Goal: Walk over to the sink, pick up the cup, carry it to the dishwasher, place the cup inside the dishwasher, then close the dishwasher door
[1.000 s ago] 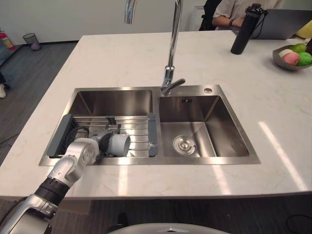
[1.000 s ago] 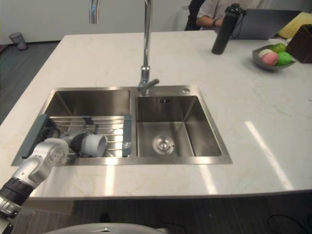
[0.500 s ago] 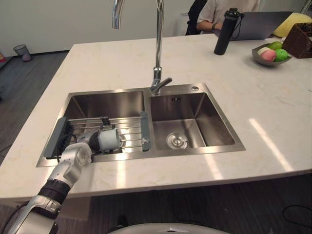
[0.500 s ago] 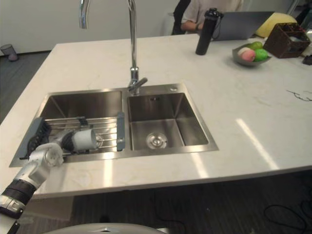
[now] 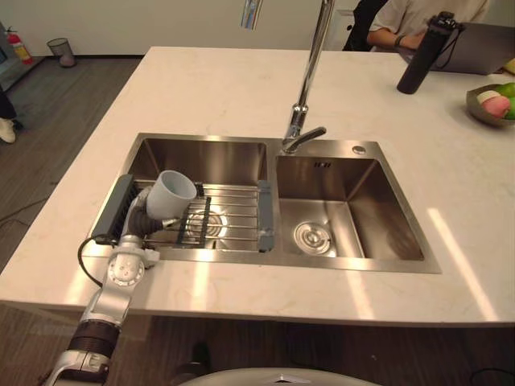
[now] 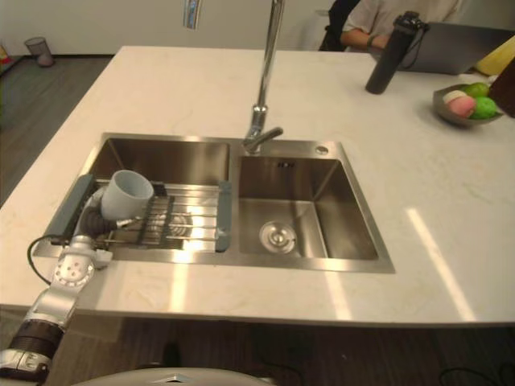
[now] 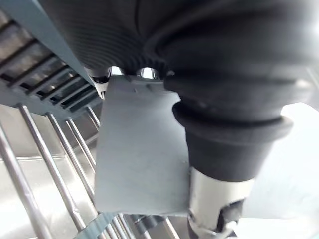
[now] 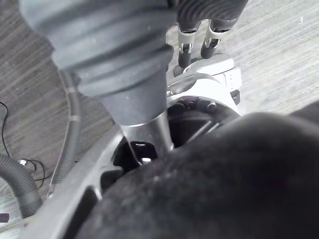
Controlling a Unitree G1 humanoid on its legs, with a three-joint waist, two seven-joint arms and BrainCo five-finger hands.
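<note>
Left eye view: my left hand (image 5: 144, 217) clasps the tilted cup (image 5: 171, 193) over the sink (image 5: 241, 137); pickup looks done, so next I carry it to the dishwasher.

A pale stone island counter (image 5: 241, 88) stands on dark wood-grain floor (image 5: 56, 104) before a white wall (image 5: 121, 20).

Bright overhead light; glare streaks on countertop (image 5: 451, 233)
</note>
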